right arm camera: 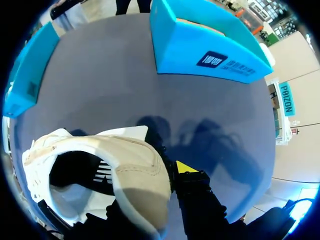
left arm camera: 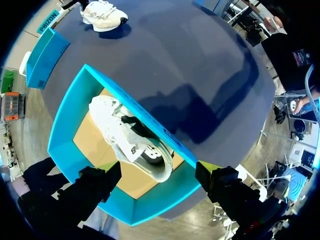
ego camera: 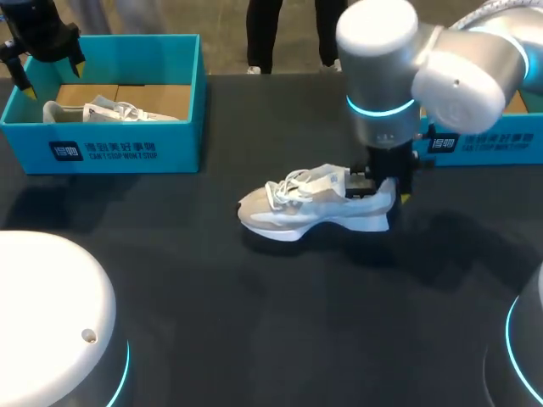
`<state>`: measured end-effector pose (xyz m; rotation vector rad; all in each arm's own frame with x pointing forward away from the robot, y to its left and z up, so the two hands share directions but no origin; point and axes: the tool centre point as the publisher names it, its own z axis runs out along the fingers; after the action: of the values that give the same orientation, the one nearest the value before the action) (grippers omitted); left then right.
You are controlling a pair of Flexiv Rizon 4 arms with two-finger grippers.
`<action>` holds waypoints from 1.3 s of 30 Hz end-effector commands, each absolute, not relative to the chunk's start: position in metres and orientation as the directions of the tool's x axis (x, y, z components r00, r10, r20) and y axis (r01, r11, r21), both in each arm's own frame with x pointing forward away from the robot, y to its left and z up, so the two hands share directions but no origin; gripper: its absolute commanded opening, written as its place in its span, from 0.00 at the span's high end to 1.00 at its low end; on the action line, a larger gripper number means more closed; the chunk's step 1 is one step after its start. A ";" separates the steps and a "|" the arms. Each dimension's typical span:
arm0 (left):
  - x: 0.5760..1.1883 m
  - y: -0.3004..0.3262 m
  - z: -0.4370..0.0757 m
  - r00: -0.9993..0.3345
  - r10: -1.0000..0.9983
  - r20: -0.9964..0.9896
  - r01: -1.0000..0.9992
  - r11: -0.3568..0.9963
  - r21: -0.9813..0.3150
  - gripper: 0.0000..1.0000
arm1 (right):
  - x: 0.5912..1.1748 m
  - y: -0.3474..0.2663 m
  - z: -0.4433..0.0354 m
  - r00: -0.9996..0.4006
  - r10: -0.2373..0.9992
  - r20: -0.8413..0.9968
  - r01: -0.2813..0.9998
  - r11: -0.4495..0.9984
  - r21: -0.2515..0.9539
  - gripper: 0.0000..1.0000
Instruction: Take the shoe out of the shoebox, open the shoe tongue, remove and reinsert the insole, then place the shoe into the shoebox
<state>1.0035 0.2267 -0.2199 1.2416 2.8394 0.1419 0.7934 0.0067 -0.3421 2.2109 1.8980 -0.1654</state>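
White shoe (ego camera: 297, 212) of woven cloth, smooth matt sole; shoebox (ego camera: 127, 148) – matt blue card; table (ego camera: 254, 322) dull, dark.

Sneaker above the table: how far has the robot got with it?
Done: the white-and-beige lace-up sneaker is out of its box, held just above the black table. In hand: the right gripper is at its heel. To do: tongue, insole, boxing it again. The left gripper hangs open over a blue cardboard shoebox holding a second white sneaker.
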 end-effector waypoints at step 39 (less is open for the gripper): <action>1.002 0.227 -0.219 -0.679 0.734 0.001 0.730 0.676 0.102 0.00 | 0.777 0.030 -0.363 0.187 0.963 -0.191 0.982 -0.180 0.058 0.23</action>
<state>1.0035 0.2267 -0.2199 1.2415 2.8395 0.1419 0.7812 0.0336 -0.3752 2.2786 1.8761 -0.1994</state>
